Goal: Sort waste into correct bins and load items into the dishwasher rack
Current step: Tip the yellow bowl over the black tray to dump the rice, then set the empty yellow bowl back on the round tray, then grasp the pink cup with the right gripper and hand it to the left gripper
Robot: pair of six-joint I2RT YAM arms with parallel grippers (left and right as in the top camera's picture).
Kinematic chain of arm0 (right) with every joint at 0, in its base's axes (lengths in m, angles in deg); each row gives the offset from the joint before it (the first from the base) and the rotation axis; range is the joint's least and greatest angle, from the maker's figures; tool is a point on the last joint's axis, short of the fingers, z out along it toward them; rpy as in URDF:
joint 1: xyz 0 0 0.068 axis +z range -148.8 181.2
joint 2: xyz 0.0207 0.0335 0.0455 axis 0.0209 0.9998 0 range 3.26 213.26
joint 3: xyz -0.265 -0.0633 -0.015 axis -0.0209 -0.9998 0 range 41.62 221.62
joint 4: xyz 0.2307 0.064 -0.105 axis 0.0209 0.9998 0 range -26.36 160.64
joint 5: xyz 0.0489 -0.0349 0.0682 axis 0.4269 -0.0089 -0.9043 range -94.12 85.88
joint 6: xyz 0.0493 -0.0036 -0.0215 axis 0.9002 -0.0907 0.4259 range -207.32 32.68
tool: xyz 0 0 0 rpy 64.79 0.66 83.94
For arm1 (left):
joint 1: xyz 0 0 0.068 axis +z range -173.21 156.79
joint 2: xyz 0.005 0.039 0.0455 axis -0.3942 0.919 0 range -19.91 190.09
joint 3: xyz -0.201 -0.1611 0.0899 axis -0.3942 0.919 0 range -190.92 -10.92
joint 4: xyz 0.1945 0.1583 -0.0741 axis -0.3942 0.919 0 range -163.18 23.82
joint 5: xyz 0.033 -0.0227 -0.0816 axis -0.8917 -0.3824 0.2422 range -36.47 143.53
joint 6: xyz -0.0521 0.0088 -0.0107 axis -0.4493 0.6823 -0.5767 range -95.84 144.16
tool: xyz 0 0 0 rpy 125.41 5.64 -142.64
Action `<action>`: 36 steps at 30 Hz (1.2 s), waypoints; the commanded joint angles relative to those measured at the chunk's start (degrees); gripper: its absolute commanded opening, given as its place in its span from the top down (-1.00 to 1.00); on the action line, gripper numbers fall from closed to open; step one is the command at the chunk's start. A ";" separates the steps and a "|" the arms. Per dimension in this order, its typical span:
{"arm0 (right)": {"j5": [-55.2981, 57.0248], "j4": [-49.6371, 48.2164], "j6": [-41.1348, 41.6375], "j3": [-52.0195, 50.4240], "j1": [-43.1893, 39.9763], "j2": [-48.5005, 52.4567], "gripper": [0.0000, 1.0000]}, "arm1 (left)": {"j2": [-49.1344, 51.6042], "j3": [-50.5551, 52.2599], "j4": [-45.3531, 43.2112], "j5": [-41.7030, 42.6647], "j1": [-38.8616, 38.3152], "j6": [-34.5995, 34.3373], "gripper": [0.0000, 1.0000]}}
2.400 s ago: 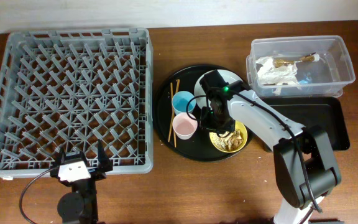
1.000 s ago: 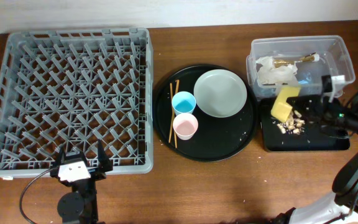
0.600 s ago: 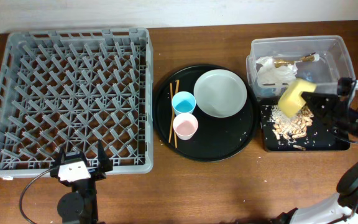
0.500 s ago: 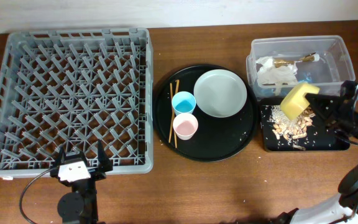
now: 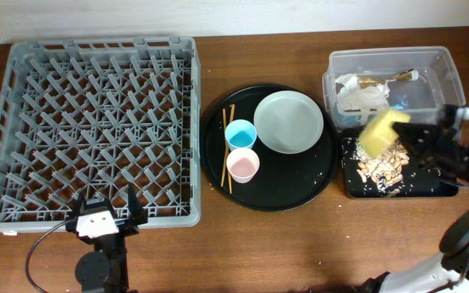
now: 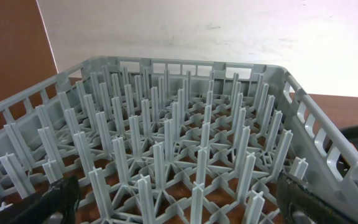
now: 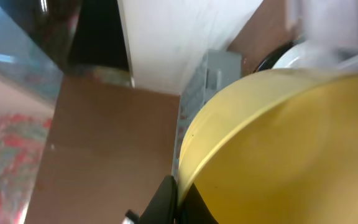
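At frame right, the right end effector [image 5: 414, 137] pinches the tilted yellow bowl [image 5: 381, 130], seemingly above the scrap-strewn black tray [image 5: 435, 188]; left end effector [image 5: 103, 213] spread.

Right pincer [image 5: 405, 135] clamped on yellow bowl [image 5: 383, 130]; left pincer [image 5: 105, 203] spread, low.

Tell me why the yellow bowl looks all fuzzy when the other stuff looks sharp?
Overhead: the yellow round bowl is smeared, probably motion blur, while the large grey plastic dishwasher rack and the rest are crisp. Right wrist: the bowl fills the lower right of the picture, too close to focus, so its rim looks soft. Left wrist: the rack is sharp; only the left fingers at the bottom corners are dark and blurry.
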 commanded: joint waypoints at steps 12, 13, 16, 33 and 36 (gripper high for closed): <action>64.28 -14.45 39.82 4.59 48.54 -4.20 0.92 | -0.28 0.22 0.09 -0.44 0.13 0.90 -0.99; 70.95 -14.47 44.22 4.59 52.13 -4.11 0.92 | -0.26 0.22 0.09 -0.44 0.13 0.90 -0.99; 77.02 -15.76 49.31 4.20 58.66 -3.52 0.92 | -0.28 0.22 0.09 -0.44 0.13 0.90 -0.99; 73.16 -16.37 50.99 16.83 63.28 -1.70 -0.09 | -0.28 0.22 0.09 -0.44 0.13 0.90 -0.99; 73.13 -16.81 52.26 15.54 64.96 1.03 -0.09 | -0.28 0.22 0.09 -0.44 0.13 0.90 -0.99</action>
